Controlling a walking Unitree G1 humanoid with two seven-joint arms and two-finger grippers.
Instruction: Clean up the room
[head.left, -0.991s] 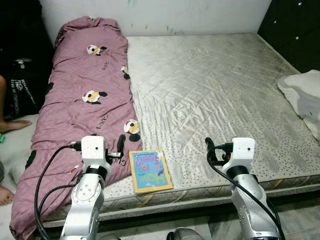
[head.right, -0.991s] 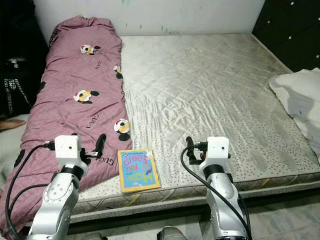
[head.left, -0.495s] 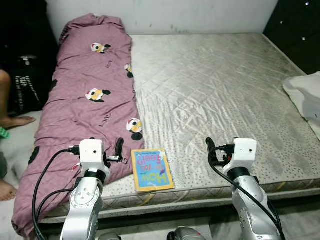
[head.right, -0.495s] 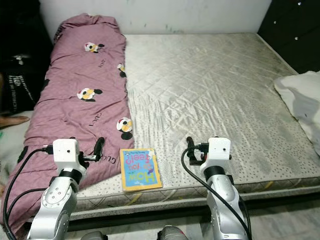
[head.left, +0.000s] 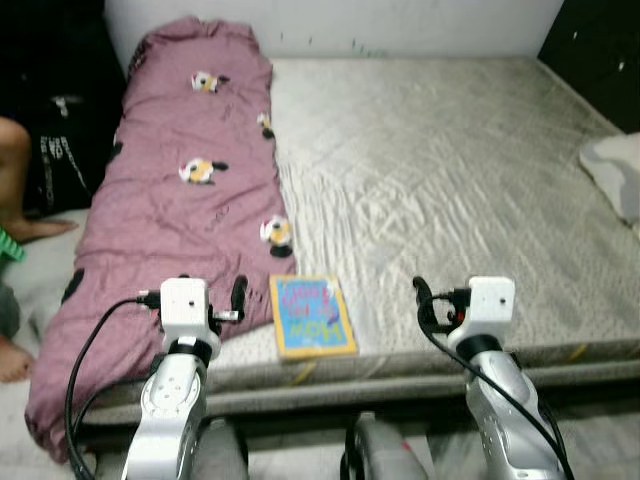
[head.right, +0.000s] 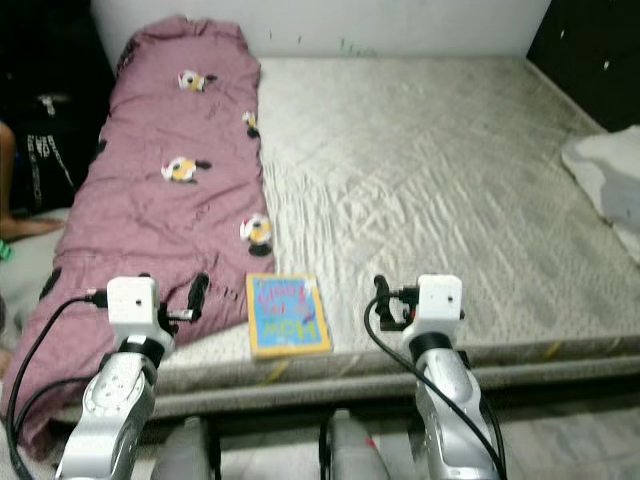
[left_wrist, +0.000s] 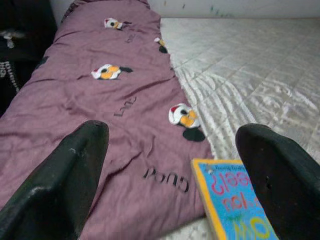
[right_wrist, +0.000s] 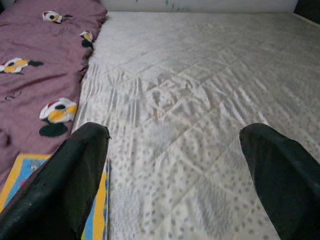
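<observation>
— Where's it got to with the tidying, from where you stand?

— Barely begun, I'd say. Closest to us, both arms are held out over the near edge of the bed (head.left: 470, 350). The left claw (head.left: 238, 297) has its fingers spread wide and holds nothing; it hangs above the hem of the purple quilt (head.left: 170, 210). The right claw (head.left: 423, 303) is just as wide apart and just as empty, over bare mattress.

— And the book?

— The children's book (head.left: 311, 316) lies flat near the bed's front edge, between the two claws, its left side just beside the quilt. Nothing touches it. That looks like the first thing to pick up.

— What else is left?

— Further back, the quilt lies in a long rumpled strip along the bed's left side, up toward the wall, not folded. At the far right edge sits a white bundle of cloth (head.left: 612, 175). To the left of the bed a person's leg (head.left: 22, 180) shows beside a dark bag (head.left: 62, 150).

— Anything different from a second ago?

— The head has tipped down and the view has gone blurry, so the robot is moving. The book and quilt keep the same relation as before, but the claws have sunk a little.
</observation>
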